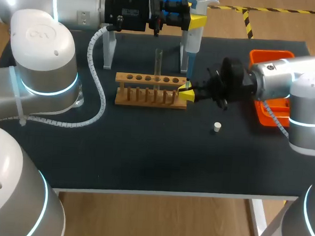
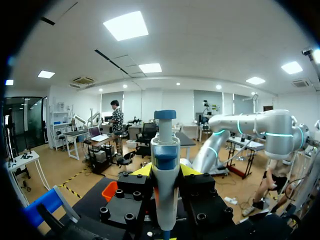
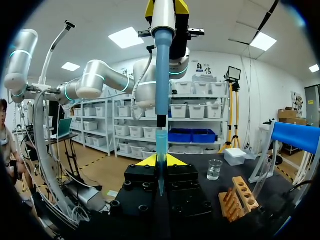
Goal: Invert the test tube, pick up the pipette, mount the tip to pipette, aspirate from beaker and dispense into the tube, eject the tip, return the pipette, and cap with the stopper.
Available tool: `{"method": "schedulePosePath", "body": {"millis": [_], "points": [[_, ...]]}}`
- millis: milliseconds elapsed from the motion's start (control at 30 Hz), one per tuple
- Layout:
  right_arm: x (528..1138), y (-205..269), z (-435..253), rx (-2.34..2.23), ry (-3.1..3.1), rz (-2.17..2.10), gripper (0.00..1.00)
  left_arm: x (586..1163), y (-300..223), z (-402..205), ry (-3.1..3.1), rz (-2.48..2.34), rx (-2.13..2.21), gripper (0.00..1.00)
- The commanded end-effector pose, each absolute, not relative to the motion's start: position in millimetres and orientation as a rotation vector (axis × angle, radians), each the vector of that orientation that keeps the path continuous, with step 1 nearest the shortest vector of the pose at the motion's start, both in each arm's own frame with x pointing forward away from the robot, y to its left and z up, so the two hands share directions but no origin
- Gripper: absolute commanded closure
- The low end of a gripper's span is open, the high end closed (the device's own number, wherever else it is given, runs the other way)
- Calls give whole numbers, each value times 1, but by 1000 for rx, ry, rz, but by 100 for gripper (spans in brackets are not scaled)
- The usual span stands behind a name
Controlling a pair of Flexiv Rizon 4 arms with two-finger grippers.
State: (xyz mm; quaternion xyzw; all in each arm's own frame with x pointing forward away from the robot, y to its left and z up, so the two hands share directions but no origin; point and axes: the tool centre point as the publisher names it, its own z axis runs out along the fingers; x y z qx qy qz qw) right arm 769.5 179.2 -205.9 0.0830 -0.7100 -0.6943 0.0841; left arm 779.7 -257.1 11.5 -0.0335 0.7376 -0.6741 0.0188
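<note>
My left gripper (image 1: 197,20) hangs at the back of the table, shut on the blue and white pipette (image 1: 193,42), which points straight down. In the left wrist view the pipette (image 2: 165,165) stands upright between the yellow fingers of the left gripper (image 2: 165,171). Right under it, my right gripper (image 1: 186,93) is shut on the clear pipette tip (image 3: 161,150) at the pipette's lower end. In the right wrist view the right gripper (image 3: 161,160) has that tip between its fingers. A test tube (image 1: 157,67) stands upright in the wooden rack (image 1: 148,89). The white stopper (image 1: 217,127) lies on the mat.
An orange tray (image 1: 269,54) sits at the back right, partly behind my right arm. The glass beaker (image 3: 215,169) stands to the left of the rack (image 3: 239,197) and is mostly hidden by my left arm in the head view. White stand legs (image 1: 109,50) rise behind the rack.
</note>
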Motion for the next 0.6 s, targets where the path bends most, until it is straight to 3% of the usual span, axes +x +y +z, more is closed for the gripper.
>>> {"method": "schedulePosePath", "body": {"millis": [33,600], "points": [[769,179,-204,247,-2123,-2068,100,779,-257,12,2292,-2091,-105,100],[770,179,-199,256,-2126,-2069,100,779,-257,12,2292,-2091,-105,100]]}}
